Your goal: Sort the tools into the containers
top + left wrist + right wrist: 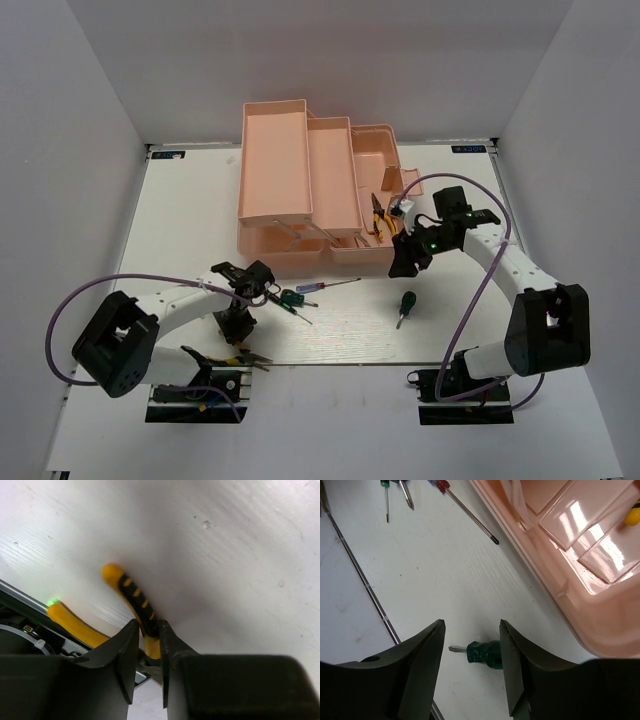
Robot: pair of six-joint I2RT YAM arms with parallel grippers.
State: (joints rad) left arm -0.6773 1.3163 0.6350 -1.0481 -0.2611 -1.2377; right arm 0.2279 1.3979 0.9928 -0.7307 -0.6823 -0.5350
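My left gripper [240, 335] points down at the near table edge and is shut on one handle of the yellow-handled pliers [250, 358]. In the left wrist view the fingers [148, 630] clamp the yellow-and-black handle [136, 596], and the other handle lies to the left. My right gripper [405, 262] is open and empty beside the pink toolbox [310, 190], above the stubby green screwdriver [405, 303], which lies between the open fingers [471, 624] in the right wrist view [485, 654]. A second pair of yellow pliers [378, 218] lies in the toolbox's right tray.
A green-handled screwdriver [292, 299] and the thin red-and-blue screwdriver [325, 286] lie on the table in front of the toolbox, which stands open with its trays stepped out. The red-handled shaft [470, 515] and the toolbox wall [555, 580] show in the right wrist view.
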